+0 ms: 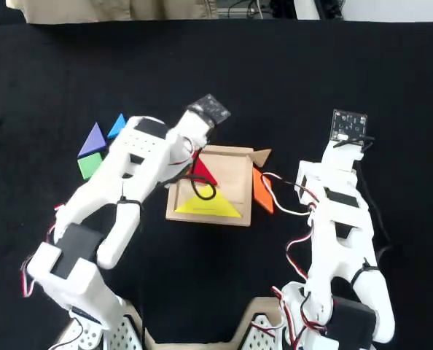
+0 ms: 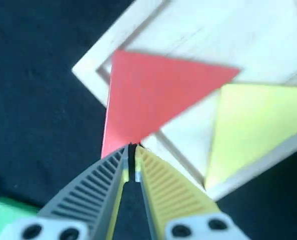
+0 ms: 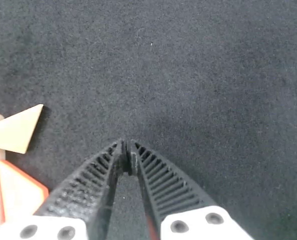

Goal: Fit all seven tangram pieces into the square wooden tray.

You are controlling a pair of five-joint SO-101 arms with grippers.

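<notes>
A black cloth (image 1: 224,65) covers the table. Along its far edge lie beige fabric (image 1: 114,9), dark cables (image 1: 249,7) and a white surface (image 1: 402,9).

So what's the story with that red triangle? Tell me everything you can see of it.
The red triangle is a flat, smooth piece with plain matte faces and sharp corners, perhaps painted wood. The left gripper is shut and empty over one corner. The piece lies across a corner of the wooden tray, with that corner out over the rim, so it is not seated. The yellow triangle lies close beside it.
</notes>
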